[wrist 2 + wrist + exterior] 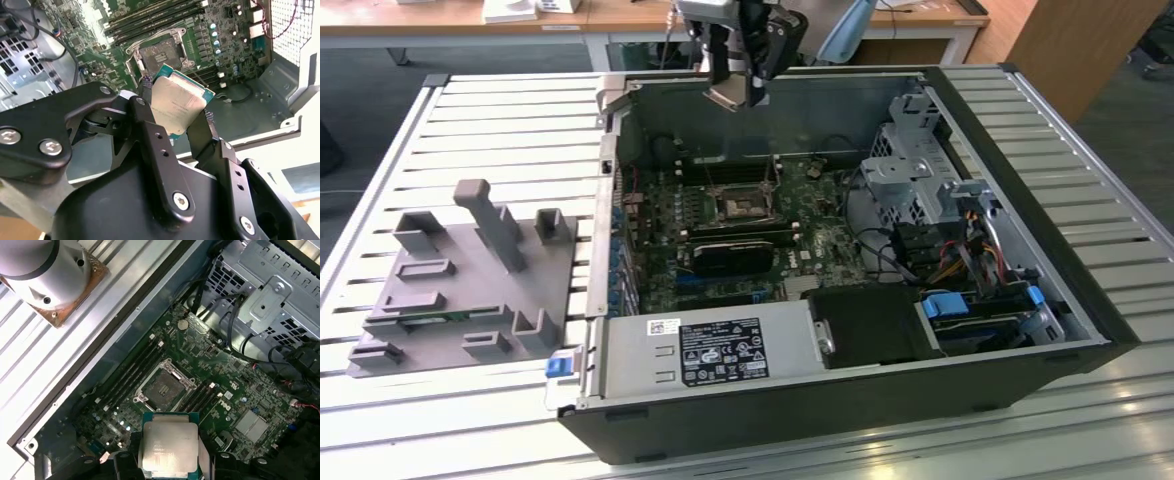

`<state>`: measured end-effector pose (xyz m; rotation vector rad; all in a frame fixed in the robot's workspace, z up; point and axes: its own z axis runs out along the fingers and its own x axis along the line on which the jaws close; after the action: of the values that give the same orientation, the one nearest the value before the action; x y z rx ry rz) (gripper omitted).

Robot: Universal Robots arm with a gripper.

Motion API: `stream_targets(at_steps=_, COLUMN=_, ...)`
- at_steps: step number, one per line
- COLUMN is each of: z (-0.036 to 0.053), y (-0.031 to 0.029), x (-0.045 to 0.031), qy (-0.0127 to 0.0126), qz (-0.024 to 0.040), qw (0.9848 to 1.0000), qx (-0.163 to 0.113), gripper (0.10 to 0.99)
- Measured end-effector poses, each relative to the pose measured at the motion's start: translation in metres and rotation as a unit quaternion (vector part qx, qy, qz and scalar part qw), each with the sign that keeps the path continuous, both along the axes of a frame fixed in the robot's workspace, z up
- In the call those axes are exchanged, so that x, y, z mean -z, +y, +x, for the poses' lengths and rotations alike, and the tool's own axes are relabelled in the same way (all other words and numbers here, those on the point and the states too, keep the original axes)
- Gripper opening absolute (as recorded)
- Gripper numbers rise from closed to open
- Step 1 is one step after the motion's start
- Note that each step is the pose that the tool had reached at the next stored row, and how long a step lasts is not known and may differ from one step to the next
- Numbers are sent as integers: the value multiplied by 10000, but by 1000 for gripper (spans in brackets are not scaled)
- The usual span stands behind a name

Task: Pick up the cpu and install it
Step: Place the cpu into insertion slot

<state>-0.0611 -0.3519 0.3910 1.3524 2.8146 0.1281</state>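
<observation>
Gripper (176, 106) clamps the cpu (169, 445) by two opposite edges, holding it tilted in the air above the far side of the open computer case (854, 412), well apart from the board.

From the exterior view's left, a grey holder block (467, 270) stands on the slatted table (1067, 420) beside the case. The square socket (744, 205) lies mid-board, its centre dark and unfilled. The metal drive cage (914, 150) is to the right.

The cpu looks light, thin and stiff, and its smooth metal top is probably slippery. Its underside is likely delicate, so the bare edges seem the safest hold.
</observation>
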Motion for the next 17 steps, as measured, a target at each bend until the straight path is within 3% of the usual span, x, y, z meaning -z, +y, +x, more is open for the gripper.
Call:
stream_targets(at_steps=9, z=0, y=19, x=11, qy=-2, qz=-3, qw=9987, qx=507, gripper=529)
stream_targets(at_steps=17, z=0, y=27, x=25, qy=-6, qz=-8, qw=9948, qx=1017, gripper=529)
